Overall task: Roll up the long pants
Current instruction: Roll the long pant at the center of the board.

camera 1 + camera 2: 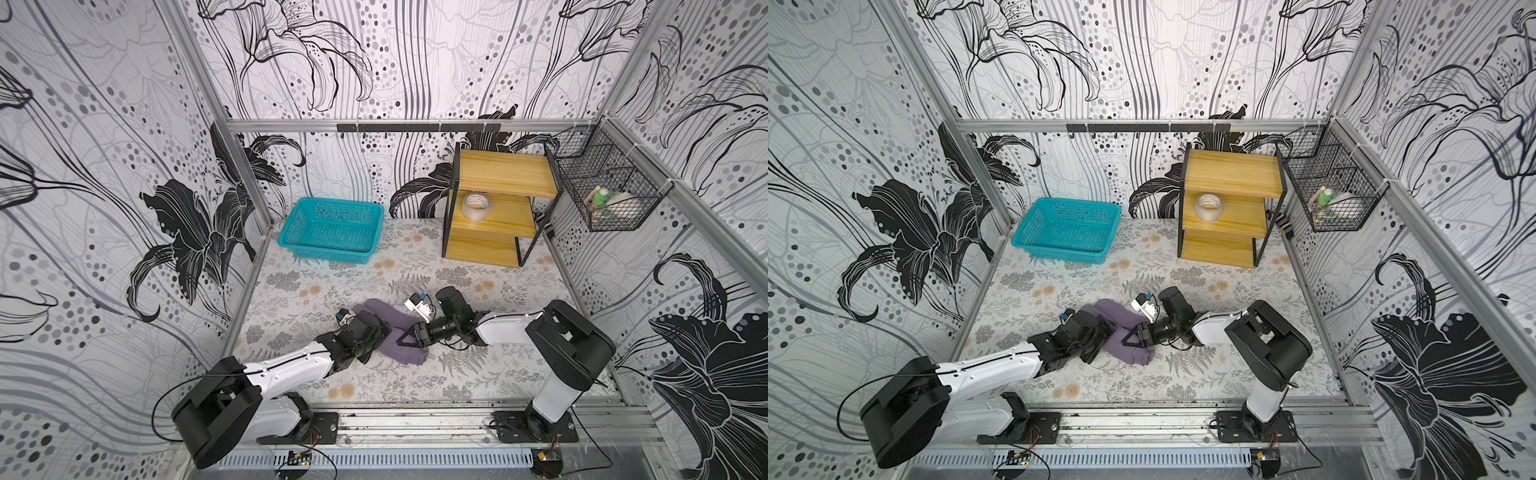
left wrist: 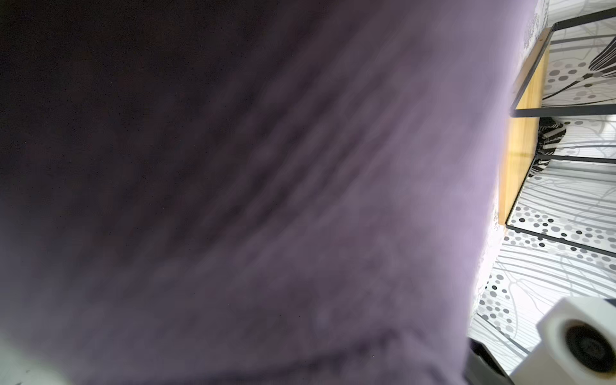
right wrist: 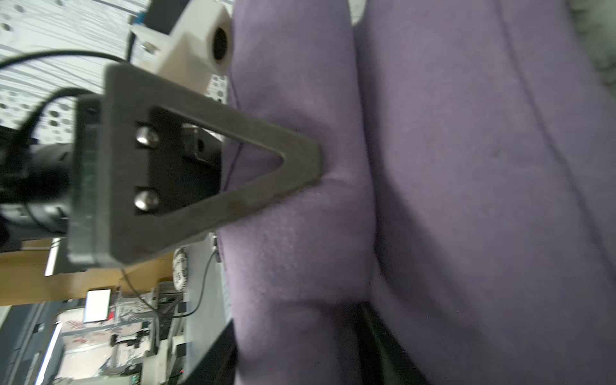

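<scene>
Pants status: long pants [image 1: 395, 320] sit on the counter [image 1: 316, 291], front-middle, between the two arms. They are bunched into a short, thick bundle with folds stacked side by side. Both top views show the same thing [image 1: 1121, 318].

Left hand [image 1: 371, 332]: its black body is down on the near-left part of the bundle and the fingers are hidden under it. The left wrist view is nearly all blurred purple cloth [image 2: 300, 200] right at the lens. Can't tell whether it is grasping or released.

Right hand [image 1: 405, 340]: comes in from the right and lies low over the bundle. In the right wrist view one triangular finger [image 3: 233, 166] has its tip dented into a fold of the pants [image 3: 466, 166]. I can't make out the partner finger, so can't tell whether it is gripping or let go.

Containers:
- Teal basket [image 1: 291, 232]: rear left of the counter, well apart from the pants, bare mesh floor showing.
- Wooden shelf [image 1: 505, 172]: rear right, stepped boards in a black frame. A roll of clear tape [image 1: 476, 206] lies flat on the middle board.
- Wire basket [image 1: 575, 176]: hung on the right wall beside the shelf. Its nearer compartment holds a green-and-white item [image 1: 601, 197] plus something pale, too small to identify.
</scene>
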Motion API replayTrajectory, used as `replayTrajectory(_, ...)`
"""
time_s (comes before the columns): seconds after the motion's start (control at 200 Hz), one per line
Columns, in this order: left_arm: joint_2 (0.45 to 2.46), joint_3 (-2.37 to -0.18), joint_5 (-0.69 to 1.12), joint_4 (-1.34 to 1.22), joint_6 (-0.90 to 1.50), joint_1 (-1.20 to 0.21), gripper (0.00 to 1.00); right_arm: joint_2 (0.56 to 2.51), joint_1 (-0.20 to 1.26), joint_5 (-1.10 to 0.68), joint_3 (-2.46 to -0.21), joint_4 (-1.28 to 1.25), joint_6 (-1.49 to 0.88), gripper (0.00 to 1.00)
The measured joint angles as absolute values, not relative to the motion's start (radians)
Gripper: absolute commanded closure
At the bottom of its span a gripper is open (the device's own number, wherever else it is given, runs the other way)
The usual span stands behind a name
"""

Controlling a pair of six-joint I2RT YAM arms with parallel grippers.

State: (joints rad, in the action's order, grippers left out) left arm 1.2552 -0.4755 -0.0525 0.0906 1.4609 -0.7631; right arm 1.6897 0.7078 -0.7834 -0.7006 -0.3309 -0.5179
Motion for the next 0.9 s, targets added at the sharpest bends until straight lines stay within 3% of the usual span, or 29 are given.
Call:
replayTrajectory(0.2, 1.283, -0.476, -0.052, 0.059, 1.464, -0.763, 0.17, 1.417, 0.84, -0.305, -0.695, -0.13, -0.331, 0.36)
replayTrajectory(0.29, 1.293, -0.476, -0.052, 0.052, 1.464, -0.763, 0.18, 1.308, 0.934, -0.103, -0.641, -0.169, -0.202, 0.14)
replayTrajectory(0.32, 1.295, -0.476, -0.052, 0.051, 1.465, -0.763, 0.18, 1.277, 0.966, -0.051, -0.612, -0.192, -0.158, 0.12)
replayTrajectory(0.436, 1.296, -0.476, -0.052, 0.049, 1.465, -0.758, 0.19, 1.242, 1.067, 0.077, -0.542, -0.25, 0.004, 0.12)
replayTrajectory(0.616, 1.296, -0.476, -0.052, 0.049, 1.465, -0.756, 0.19, 1.375, 1.148, 0.185, -0.569, -0.255, 0.149, 0.14)
replayTrajectory(0.716, 1.296, -0.476, -0.052, 0.05, 1.465, -0.755, 0.18, 1.45, 1.176, 0.239, -0.59, -0.256, 0.186, 0.25)
replayTrajectory(0.836, 1.293, -0.479, -0.055, 0.056, 1.465, -0.752, 0.17, 1.5, 1.185, 0.288, -0.614, -0.26, 0.193, 0.68)
replayTrajectory(0.901, 1.283, -0.482, -0.06, 0.064, 1.464, -0.749, 0.12, 1.514, 1.186, 0.298, -0.627, -0.268, 0.176, 0.81)
